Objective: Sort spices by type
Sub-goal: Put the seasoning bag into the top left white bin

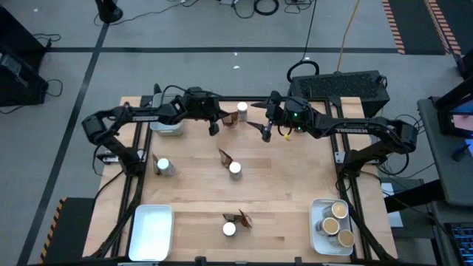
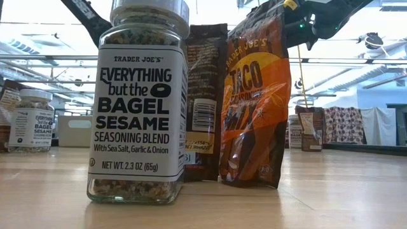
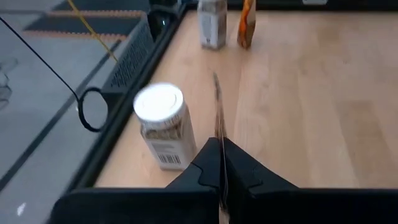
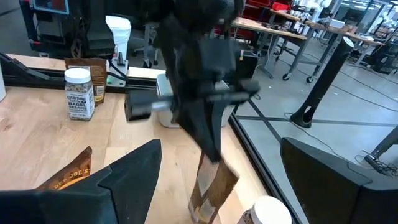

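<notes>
My left gripper [image 1: 215, 125] is at the table's far middle, shut on a dark brown sachet [image 1: 230, 118]. In the right wrist view the sachet [image 4: 212, 186] hangs below its fingers. A white-lidded jar [image 1: 242, 109] stands just beyond it, and the same jar [image 3: 161, 124] stands upright on its base next to the sachet in the left wrist view. My right gripper [image 1: 266, 133] hovers open just right of the sachet, with nothing between its fingers. More white-lidded jars [image 1: 164, 165] [image 1: 235, 169] [image 1: 229, 229] stand on the table, each with a sachet beside it. My left gripper pinches the sachet by its upper edge [image 3: 219, 134] between its two fingers. The fingers slant down from the table's left. The sachet is seen edge-on and hangs below the fingers [image 4: 208, 134]. I cannot tell whether its lower end is off the table.
A white tray [image 1: 168, 125] sits at the far left, under my left arm. Another white tray [image 1: 151, 230] is at the near left. A third tray [image 1: 319, 210] at the near right holds tan-lidded jars. Bare wood lies across the table's middle right. In the low view a jar [image 2: 140, 102] and sachets [image 2: 254, 108] stand close by.
</notes>
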